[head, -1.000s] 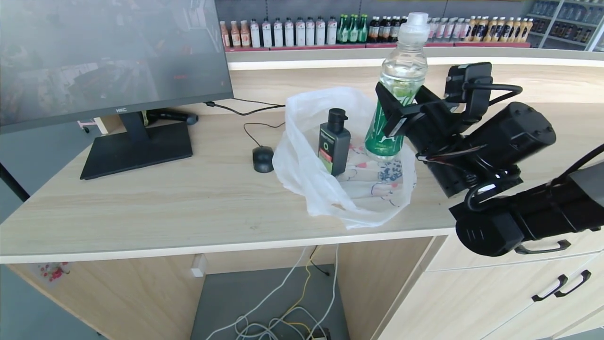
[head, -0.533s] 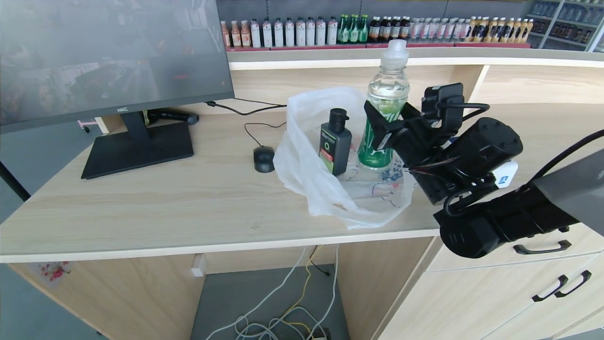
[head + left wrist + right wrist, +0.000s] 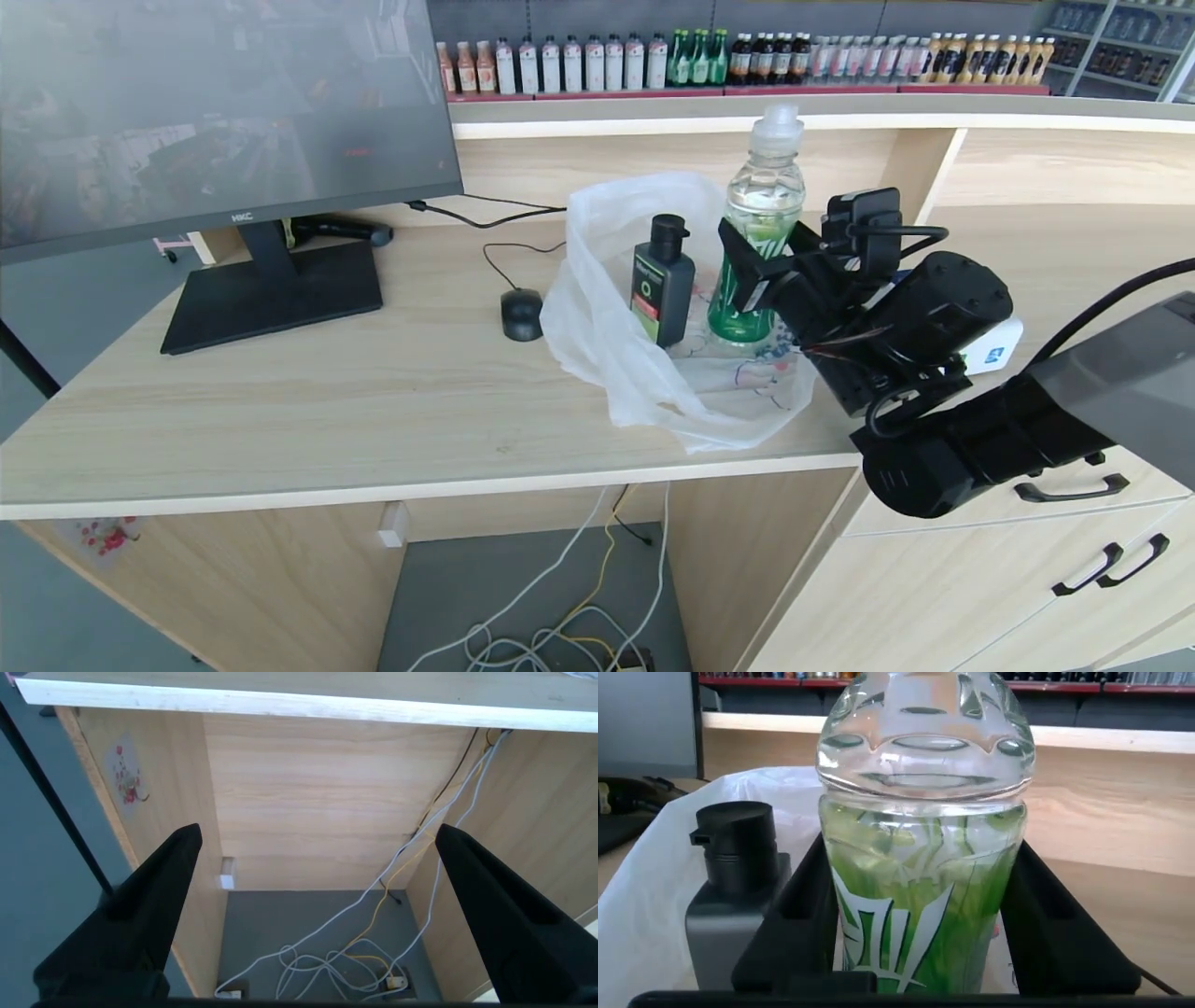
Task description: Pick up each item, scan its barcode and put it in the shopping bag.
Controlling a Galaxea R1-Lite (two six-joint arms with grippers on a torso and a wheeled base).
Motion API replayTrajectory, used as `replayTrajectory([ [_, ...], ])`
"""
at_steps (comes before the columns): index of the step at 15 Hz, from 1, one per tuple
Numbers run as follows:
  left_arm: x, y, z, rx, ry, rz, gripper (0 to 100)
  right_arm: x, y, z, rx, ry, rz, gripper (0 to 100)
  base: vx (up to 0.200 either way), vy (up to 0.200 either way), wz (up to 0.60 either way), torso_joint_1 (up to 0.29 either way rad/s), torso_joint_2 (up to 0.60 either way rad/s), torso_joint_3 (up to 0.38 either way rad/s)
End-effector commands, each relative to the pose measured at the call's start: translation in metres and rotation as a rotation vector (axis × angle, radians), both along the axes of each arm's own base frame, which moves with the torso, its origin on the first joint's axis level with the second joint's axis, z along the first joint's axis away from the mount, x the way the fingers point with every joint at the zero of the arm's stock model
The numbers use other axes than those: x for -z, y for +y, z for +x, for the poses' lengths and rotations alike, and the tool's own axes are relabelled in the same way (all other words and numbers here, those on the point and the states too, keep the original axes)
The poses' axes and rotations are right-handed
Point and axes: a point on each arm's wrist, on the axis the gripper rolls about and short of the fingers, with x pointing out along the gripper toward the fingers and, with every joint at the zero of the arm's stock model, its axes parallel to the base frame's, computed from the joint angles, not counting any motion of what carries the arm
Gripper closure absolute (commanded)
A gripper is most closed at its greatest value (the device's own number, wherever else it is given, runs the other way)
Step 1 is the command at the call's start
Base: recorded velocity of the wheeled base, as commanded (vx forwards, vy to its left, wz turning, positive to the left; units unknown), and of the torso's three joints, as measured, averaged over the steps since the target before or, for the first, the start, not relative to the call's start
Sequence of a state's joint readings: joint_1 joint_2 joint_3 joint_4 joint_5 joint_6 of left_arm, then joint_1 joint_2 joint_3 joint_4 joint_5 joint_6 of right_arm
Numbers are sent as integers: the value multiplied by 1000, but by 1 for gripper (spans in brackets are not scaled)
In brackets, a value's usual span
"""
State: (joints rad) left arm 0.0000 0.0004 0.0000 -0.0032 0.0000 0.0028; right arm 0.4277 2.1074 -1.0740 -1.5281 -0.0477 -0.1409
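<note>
Right gripper (image 3: 750,269) fingers clamped on clear ribbed plastic bottle (image 3: 758,245), long axis vertical, cap up, over crinkly translucent bag (image 3: 611,369). Left gripper (image 3: 318,845) fingers spread apart.

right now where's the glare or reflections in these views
Head view: the dark monitor screen mirrors the room. Right wrist view: the bottle shows bright highlights on its clear shoulder and warps the background seen through it. Left wrist view: the recess under the counter lies in shade.
</note>
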Motion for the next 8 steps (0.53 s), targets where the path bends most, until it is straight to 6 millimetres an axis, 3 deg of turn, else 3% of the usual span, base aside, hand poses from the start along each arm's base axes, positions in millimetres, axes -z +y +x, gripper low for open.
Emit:
replayTrajectory([
  [1, 0, 0, 0, 0, 0, 0, 0, 4, 1, 1, -2, 15, -7, 100, 0, 0, 0, 0, 0, 0],
  [8, 0, 0, 0, 0, 0, 0, 0, 11, 0, -2, -3, 38, -18, 100, 0, 0, 0, 0, 0, 0],
])
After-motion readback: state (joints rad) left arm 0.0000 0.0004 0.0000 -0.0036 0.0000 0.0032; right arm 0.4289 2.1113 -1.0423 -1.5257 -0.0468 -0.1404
